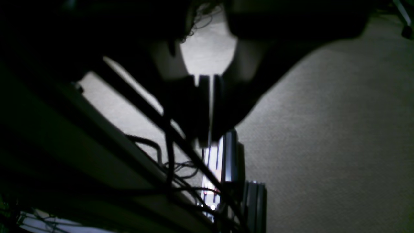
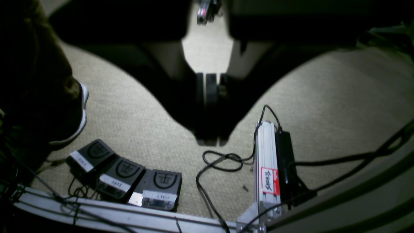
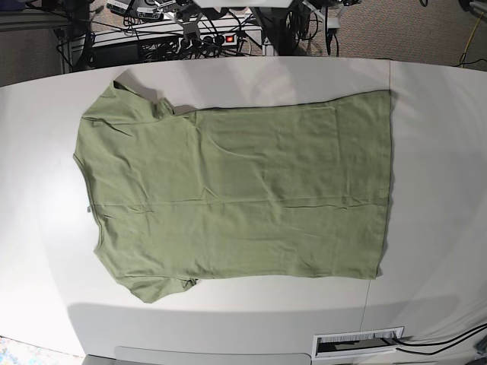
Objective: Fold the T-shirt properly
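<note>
Nearest our wrist cameras, the left gripper (image 1: 208, 142) and right gripper (image 2: 212, 140) have their fingers pressed together, holding nothing, above the floor. Farther off, across the middle of the base view, we see the green T-shirt (image 3: 243, 190) spread flat on the white table (image 3: 441, 228), apart from both grippers.

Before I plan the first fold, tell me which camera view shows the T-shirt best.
The base view: it looks down on the whole T-shirt, spread out from neckline to hem. Neither wrist view shows any of it; both look onto the floor.
</note>
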Tool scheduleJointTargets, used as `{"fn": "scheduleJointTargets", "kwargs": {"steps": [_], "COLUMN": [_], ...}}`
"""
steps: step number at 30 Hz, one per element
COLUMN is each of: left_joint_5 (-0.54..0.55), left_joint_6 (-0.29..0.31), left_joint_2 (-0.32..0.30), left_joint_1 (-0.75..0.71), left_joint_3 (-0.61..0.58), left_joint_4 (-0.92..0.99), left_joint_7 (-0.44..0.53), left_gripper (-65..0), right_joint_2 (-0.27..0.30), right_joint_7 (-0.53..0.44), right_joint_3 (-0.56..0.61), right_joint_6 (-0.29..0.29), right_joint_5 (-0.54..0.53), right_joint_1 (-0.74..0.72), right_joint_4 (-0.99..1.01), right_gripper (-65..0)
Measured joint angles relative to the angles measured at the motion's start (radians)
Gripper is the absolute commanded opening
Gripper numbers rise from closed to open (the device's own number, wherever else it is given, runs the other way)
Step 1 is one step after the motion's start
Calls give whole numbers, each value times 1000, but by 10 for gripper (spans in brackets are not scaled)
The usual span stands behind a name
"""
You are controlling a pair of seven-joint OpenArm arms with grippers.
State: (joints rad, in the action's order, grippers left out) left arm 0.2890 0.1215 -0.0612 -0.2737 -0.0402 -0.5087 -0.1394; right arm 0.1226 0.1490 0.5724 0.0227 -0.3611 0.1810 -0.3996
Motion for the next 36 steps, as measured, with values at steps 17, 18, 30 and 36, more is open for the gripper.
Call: {"fn": "scheduleJointTargets", "kwargs": {"steps": [17,18,30,36], "left_joint_5": [0,0,-6,-16], "left_joint_6": [3,3,206,288], "left_joint_2": [0,0,-63,-151], "left_joint_1": [-17,-19,-172,-379], "left_joint_3": [0,0,1,-5], "left_joint_4": [-2,-2,-150,-319], "left_joint_7": [2,2,34,-22], "left_gripper": [-650,-650,-650,-650], "right_joint_2": [7,7,109,224], "right_joint_7": [13,16,85,139], "right_joint_3": [0,0,2,2], "right_joint_6": [0,0,3,10], "right_joint_5": [20,24,119,119], "right_joint_1": [0,0,111,227], "right_joint_4": [0,0,-97,-302], "right_gripper": [-650,-650,-650,-650]}}
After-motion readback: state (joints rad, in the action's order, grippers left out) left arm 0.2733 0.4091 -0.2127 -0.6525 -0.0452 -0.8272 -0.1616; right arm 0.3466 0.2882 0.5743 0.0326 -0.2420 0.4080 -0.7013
